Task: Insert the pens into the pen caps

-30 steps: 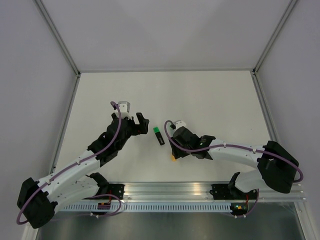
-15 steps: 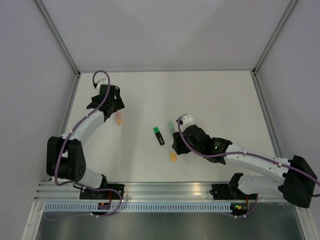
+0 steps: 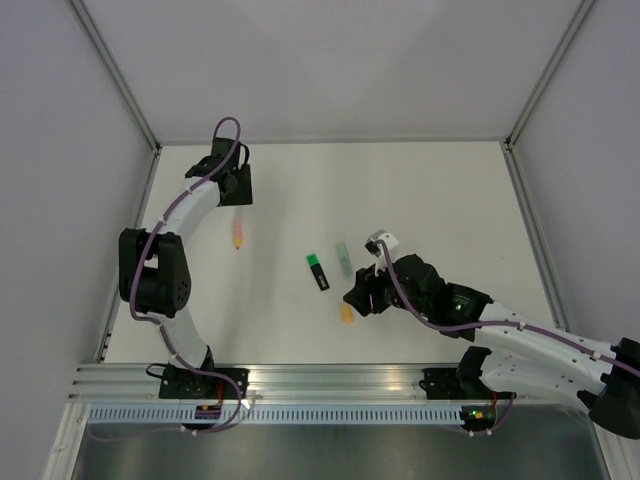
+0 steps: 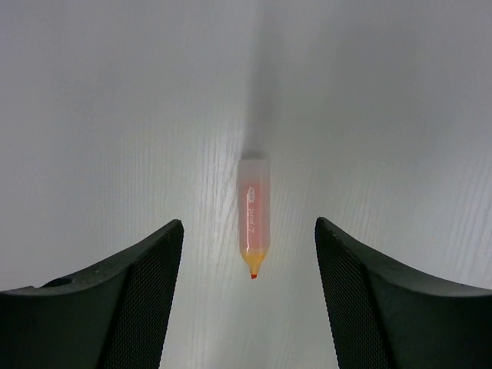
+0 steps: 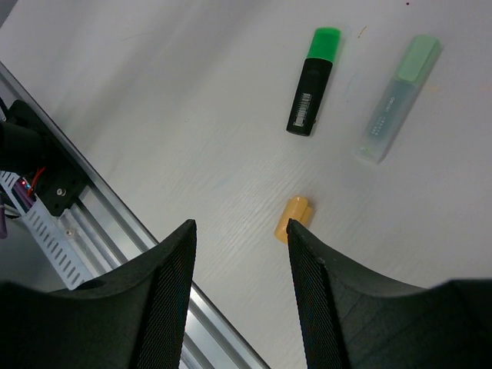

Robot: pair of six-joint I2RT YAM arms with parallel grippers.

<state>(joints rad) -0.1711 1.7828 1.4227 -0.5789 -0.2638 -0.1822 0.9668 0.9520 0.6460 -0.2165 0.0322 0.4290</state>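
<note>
A pale pink-orange pen (image 3: pixel 238 236) (image 4: pixel 254 219) lies uncapped on the table at the far left, its orange tip pointing at my left gripper (image 3: pixel 236 195). That gripper is open, its fingers (image 4: pixel 146 300) standing either side of the tip without touching it. A black pen (image 3: pixel 318 271) (image 5: pixel 311 96) with a bright green end lies mid-table. The orange-yellow cap (image 3: pixel 347 312) (image 5: pixel 292 218) lies nearer the front. My right gripper (image 3: pixel 362 297) (image 5: pixel 240 227) hovers open above the table. The cap sits just beyond its right fingertip.
A pale green translucent marker (image 3: pixel 344 258) (image 5: pixel 392 104) lies beside the black pen. The aluminium rail (image 3: pixel 330 380) (image 5: pixel 92 231) runs along the table's near edge. Grey walls enclose the table on three sides.
My left arm has swung from mid-table out to the far left over the pink-orange pen, its jaws narrowing a little. The right gripper has risen, uncovering the pale green marker.
</note>
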